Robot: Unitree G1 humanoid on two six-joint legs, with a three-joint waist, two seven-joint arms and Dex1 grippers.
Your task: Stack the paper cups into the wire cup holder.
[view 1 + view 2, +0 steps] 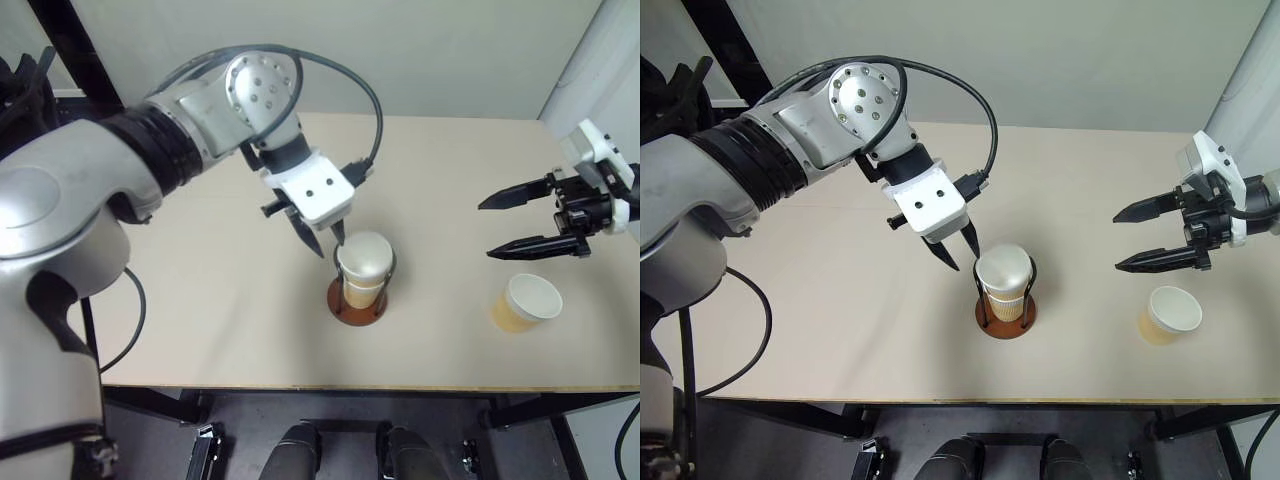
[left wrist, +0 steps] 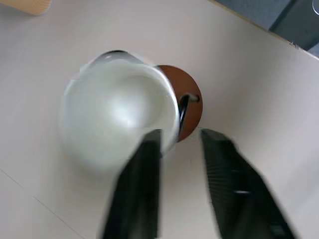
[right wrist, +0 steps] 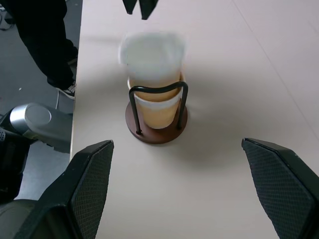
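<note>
Item 1, wire cup holder: I find it near the front middle of the worktop, reddish-brown disc base with dark wire loops rising from it. Two paper cups are nested inside; the upper cup stands well above the loops (its outline blurred in the wrist views), the lower cup shows tan-orange between the wires.

Item 2, third paper cup: standing upright on the worktop to the holder's right, well apart from it, mouth up, white inside.

Item 3, left gripper: pointing steeply down just beside the upper cup's rim, on its left. I see the jaws parted with a clear gap and nothing between them; one finger overlaps the cup's edge in the left wrist view, and I cannot tell whether it touches.

Item 4, right gripper: hanging above the worktop's right side, pointing leftward toward the holder, jaws spread wide and empty.
</note>
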